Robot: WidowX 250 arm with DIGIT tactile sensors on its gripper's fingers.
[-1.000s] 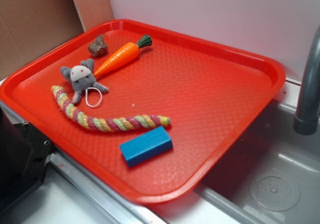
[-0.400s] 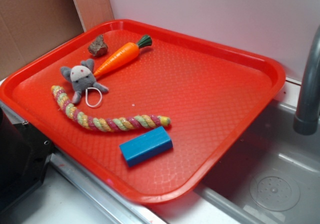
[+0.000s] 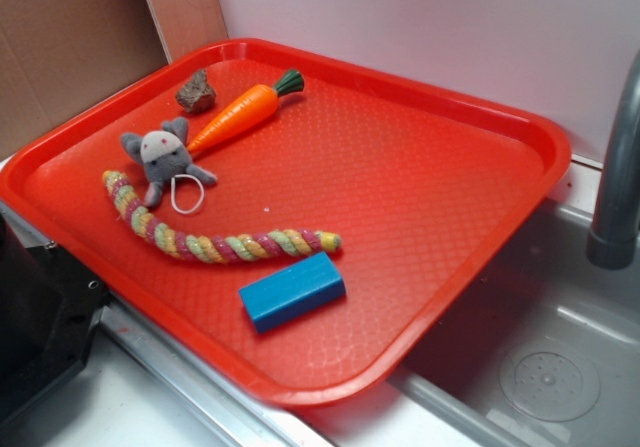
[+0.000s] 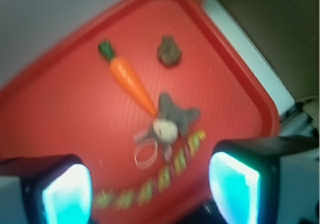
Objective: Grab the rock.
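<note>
The rock (image 3: 197, 92), a small rough brown-grey lump, lies at the far left corner of the red tray (image 3: 520, 127), just left of the orange toy carrot (image 3: 236, 115). In the wrist view the rock (image 4: 169, 52) shows near the top, beyond the carrot (image 4: 131, 77) and the grey plush mouse (image 4: 172, 120). My gripper (image 4: 150, 188) is open and empty, high above the tray's left part, with its two pads wide apart. In the exterior view only a dark bit of the arm shows at the top left corner.
The grey plush mouse (image 3: 162, 157) lies in front of the rock. A multicoloured rope toy (image 3: 210, 242) curves across the tray, and a blue block (image 3: 291, 291) lies near the front. A sink with a grey faucet (image 3: 615, 187) is at the right. Cardboard stands behind the tray.
A dark bit of the arm has come into the exterior view at the top left corner. The things on the tray have not moved.
</note>
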